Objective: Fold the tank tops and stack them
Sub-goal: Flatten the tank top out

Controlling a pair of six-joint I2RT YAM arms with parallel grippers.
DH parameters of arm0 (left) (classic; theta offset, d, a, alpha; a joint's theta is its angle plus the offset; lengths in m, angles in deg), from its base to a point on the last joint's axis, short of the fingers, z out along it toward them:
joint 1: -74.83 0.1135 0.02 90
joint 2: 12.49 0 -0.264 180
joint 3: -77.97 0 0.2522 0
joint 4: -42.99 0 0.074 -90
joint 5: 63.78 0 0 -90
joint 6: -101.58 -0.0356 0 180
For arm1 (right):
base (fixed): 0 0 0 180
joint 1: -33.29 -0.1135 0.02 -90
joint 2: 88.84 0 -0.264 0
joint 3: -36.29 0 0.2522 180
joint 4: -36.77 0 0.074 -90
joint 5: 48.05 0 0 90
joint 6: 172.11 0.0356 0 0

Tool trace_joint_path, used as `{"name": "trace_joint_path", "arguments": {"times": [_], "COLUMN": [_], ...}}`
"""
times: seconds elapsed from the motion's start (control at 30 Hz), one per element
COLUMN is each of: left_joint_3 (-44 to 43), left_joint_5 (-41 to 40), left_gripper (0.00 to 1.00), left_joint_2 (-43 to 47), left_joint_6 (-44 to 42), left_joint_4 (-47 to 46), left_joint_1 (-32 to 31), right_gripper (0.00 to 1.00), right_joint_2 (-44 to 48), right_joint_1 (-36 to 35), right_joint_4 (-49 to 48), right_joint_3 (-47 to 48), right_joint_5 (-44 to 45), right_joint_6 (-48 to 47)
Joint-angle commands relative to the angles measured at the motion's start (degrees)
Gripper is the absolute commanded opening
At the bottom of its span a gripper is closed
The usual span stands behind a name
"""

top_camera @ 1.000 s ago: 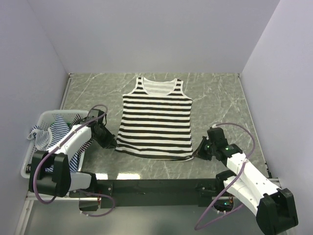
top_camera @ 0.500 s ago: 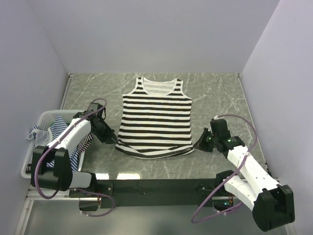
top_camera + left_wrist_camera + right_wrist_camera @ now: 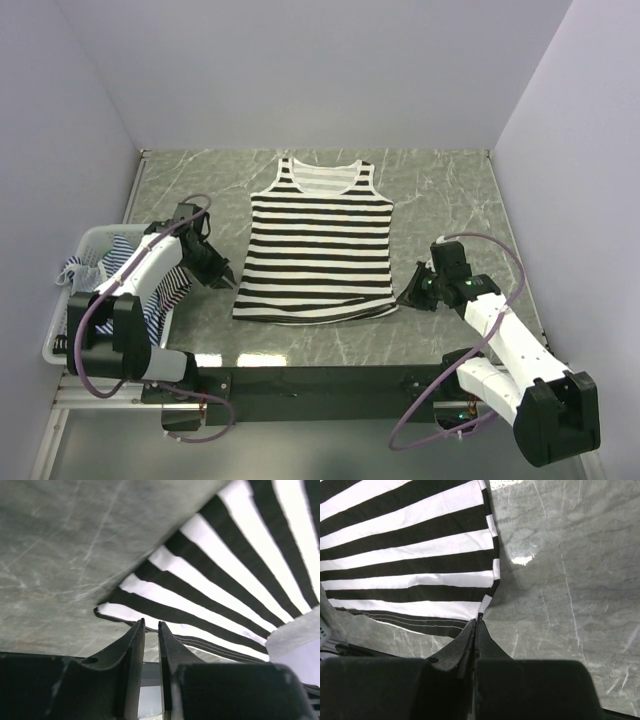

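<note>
The black-and-white striped tank top (image 3: pixel 318 250) lies flat on the table, neck toward the back wall. My left gripper (image 3: pixel 226 281) sits at its left side near the bottom hem. In the left wrist view (image 3: pixel 151 624) the fingers stand a narrow gap apart with nothing between them, and the hem (image 3: pixel 225 580) lies just past the tips. My right gripper (image 3: pixel 404 298) is at the bottom right corner. In the right wrist view (image 3: pixel 476 620) it is shut, pinching the corner of the top (image 3: pixel 405 555). Blue-and-white striped tops (image 3: pixel 125 262) lie crumpled in the basket.
A white mesh basket (image 3: pixel 95 235) stands at the left edge of the grey marble table (image 3: pixel 450 200). Walls close the table at the back and both sides. A black rail (image 3: pixel 320 380) carrying the arm bases runs along the near edge.
Both grippers moved away from the near edge with the hem, which bunched and then settled straight. The left gripper has shifted up, off the bottom left corner.
</note>
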Motion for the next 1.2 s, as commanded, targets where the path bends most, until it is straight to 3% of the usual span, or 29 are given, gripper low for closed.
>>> {"name": "trace_joint_path", "arguments": {"times": [0.0,0.2,0.37,0.53,0.63,0.67,0.8,1.0,1.17], "left_joint_3": [-1.72,2.24,1.01,2.41,2.42,2.33,1.45,-3.19,-7.68], "left_joint_5": [2.46,5.73,2.66,-0.68,-3.93,-4.46,-7.63,-12.55,-15.01], "left_gripper": [0.23,0.29,0.34,0.36,0.34,0.34,0.33,0.33,0.33], "left_joint_2": [2.24,4.62,2.87,-1.17,-5.39,-6.27,-10.57,-15.84,-21.03], "left_joint_6": [-1.82,-0.6,4.4,10.46,12.93,13.46,15.05,14.88,14.52], "left_joint_4": [-0.66,-10.06,-16.48,-24.12,-25.88,-26.59,-27.91,-23.97,-20.27], "left_joint_1": [0.18,-3.93,-12.55,-19.15,-20.03,-20.12,-20.47,-20.39,-20.47], "right_gripper": [0.0,0.02,0.46,0.57,0.6,0.6,0.6,0.59,0.58], "right_joint_2": [0.52,2.97,9.81,7.82,-0.6,-7.41,-24.5,-51.38,-62.48], "right_joint_1": [0.47,0.38,-4.26,-6.03,-5.95,-5.77,-5.07,-3.4,-2.34], "right_joint_4": [-0.05,-4.18,1.08,-7.39,-15.22,-16.04,-19.39,-7.99,-2.43], "right_joint_3": [0.41,-7.59,-4.54,1.35,6.62,8.9,24.33,50.87,65.66], "right_joint_5": [-0.41,-3.32,5.36,11.96,18.64,20.04,22.95,25.85,27.18], "right_joint_6": [-0.98,2.88,4.55,6.23,3.69,2.72,-2.29,-9.41,-12.75]}}
